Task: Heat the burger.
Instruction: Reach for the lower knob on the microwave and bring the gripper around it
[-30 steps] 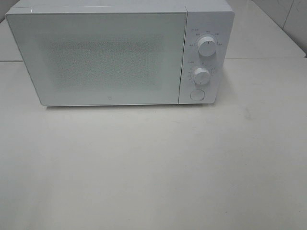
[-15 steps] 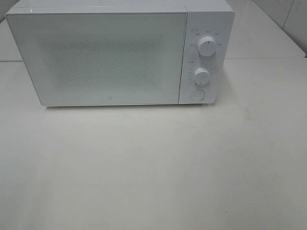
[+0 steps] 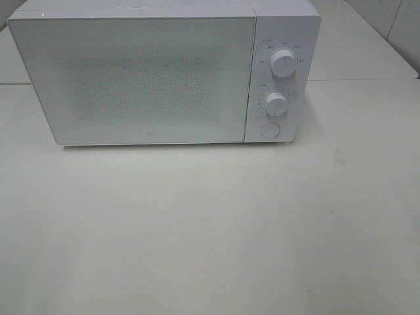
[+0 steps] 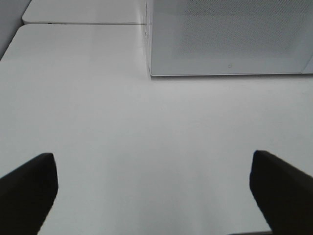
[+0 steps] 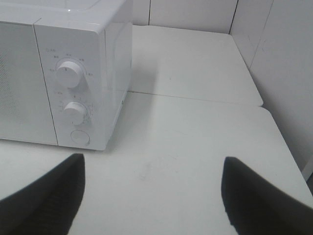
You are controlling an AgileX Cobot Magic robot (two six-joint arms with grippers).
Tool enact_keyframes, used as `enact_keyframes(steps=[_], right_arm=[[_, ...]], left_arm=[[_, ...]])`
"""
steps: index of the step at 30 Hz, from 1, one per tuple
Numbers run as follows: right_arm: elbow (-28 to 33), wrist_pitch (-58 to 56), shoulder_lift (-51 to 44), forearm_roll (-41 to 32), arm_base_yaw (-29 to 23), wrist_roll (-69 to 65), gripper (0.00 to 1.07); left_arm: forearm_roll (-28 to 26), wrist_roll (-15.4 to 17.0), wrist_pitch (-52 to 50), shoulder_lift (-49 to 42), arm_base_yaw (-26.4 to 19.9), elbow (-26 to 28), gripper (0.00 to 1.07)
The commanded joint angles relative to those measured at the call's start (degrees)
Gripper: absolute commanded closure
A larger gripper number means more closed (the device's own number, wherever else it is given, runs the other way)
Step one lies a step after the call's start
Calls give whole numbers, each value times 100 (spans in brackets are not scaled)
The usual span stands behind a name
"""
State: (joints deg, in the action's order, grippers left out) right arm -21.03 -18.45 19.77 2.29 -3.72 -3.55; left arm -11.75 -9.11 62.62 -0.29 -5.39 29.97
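Over the left part of the tabletop [image 3: 210,230], the left jaws stand wide apart with nothing between them, above bare surface and facing the near left corner of the microwave [image 3: 164,72]. That white microwave stands toward the back edge of the tabletop, across a seam in the surface. Its door [image 3: 131,79] is shut, with a dotted window that shows nothing of the inside. Right of the door is the control panel: an upper knob [image 3: 283,63], a lower knob [image 3: 276,104] and a round button [image 3: 270,130] beneath them. Toward the right edge, the right jaws are also spread wide and empty, above the tabletop in front of the panel. The burger shows in no view, so its place cannot be told.
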Motion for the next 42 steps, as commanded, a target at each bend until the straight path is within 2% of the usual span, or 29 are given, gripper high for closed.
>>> enact_keyframes(steps=[1,3,12,18,21,24,26,27,29,30,32,37,38,40,41,42], right_arm=[[97,584,223,-11,11,-46,33],[258,1283,733,-11,11,-46,33],[350,2326,1782,-11,11,-80,33],[350,3724,2997,-11,11,-149,33],[350,3890,3123,-11,11,-149,33],[355,4509,3547,-11,11,-138,33],[521,5483,4131,-40,11,34,33],[521,5483,4131,-40,11,34,33],[722,6291,4566,-355,11,292,33],[722,6291,4566,-355,11,292,33],[848,6835,4990,-791,11,510,33],[997,7569,5575,-1094,-160,659,33],[1014,7832,5833,-1432,-481,814,33],[1014,7924,5953,-1616,-636,928,33],[1014,8193,6251,-2086,-1077,1220,33],[1014,8377,6394,-2326,-1266,1329,33]], left_arm=[[0,29,-74,-132,-17,-6,6],[0,29,-74,-132,-17,-6,6],[0,29,-74,-132,-17,-6,6],[0,29,-74,-132,-17,-6,6],[0,29,-74,-132,-17,-6,6],[0,29,-74,-132,-17,-6,6],[0,29,-74,-132,-17,-6,6],[0,29,-74,-132,-17,-6,6],[0,29,-74,-132,-17,-6,6],[0,29,-74,-132,-17,-6,6],[0,29,-74,-132,-17,-6,6],[0,29,-74,-132,-17,-6,6],[0,29,-74,-132,-17,-6,6],[0,29,-74,-132,-17,-6,6],[0,29,-74,-132,-17,-6,6],[0,29,-74,-132,-17,-6,6]])
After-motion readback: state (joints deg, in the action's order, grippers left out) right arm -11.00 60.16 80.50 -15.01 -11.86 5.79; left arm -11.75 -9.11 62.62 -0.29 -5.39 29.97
